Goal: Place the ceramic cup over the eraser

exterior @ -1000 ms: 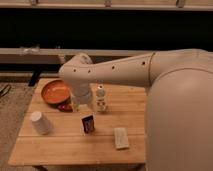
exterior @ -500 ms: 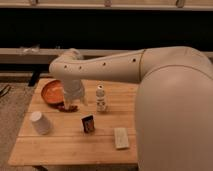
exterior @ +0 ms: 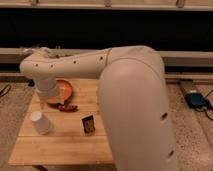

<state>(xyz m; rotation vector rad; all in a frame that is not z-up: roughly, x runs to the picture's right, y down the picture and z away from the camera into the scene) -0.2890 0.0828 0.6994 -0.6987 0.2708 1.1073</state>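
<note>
The white ceramic cup (exterior: 40, 122) stands upside down, wide rim on the wood, at the front left of the wooden table (exterior: 60, 147). The dark eraser (exterior: 88, 124) with a brownish-orange patch stands upright about a cup's width to the right of the cup. My gripper (exterior: 53, 100) is at the end of the white arm, well above the back left of the table by the orange bowl. It is behind the cup and apart from both cup and eraser.
An orange bowl (exterior: 64, 90) sits at the back left, partly behind the gripper. A small red and dark object (exterior: 66, 107) lies just in front of it. My bulky white arm (exterior: 132, 100) covers the table's right half. A dark wall ledge runs behind.
The arm has swung left. It now hides the small white bottle and the pale block seen before. Cup and eraser have not moved.
</note>
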